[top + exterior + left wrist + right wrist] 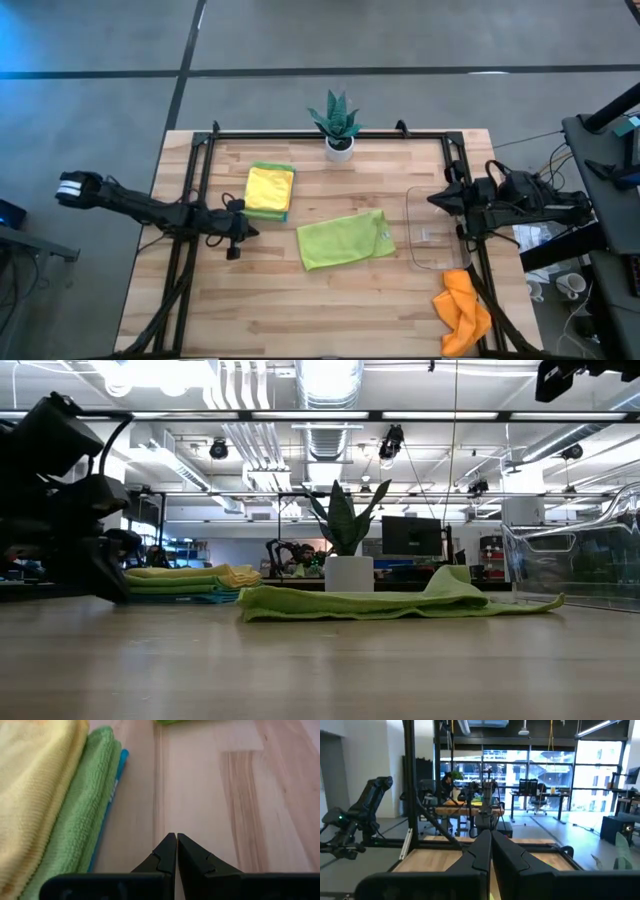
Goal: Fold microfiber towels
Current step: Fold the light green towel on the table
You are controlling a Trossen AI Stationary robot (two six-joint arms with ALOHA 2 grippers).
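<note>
A folded stack [270, 190] lies on the table's left half: a yellow towel [35, 785] on top, a lime green one [82, 815] under it, and a light blue edge [111, 800] at the bottom. A second lime green towel [345, 240] lies flat in the middle, folded over. An orange towel [463, 310] sits crumpled at the near right corner. My left gripper [250, 232] is shut, low over bare wood just near of the stack. My right gripper [435, 198] is shut and raised at the right edge, pointing level across the table.
A clear plastic tray [435, 235] stands at the right, below my right gripper. A small potted plant [338, 125] stands at the far edge's middle. A black frame [300, 135] runs along the far edge and both sides. Bare wood [300, 310] spans the near half.
</note>
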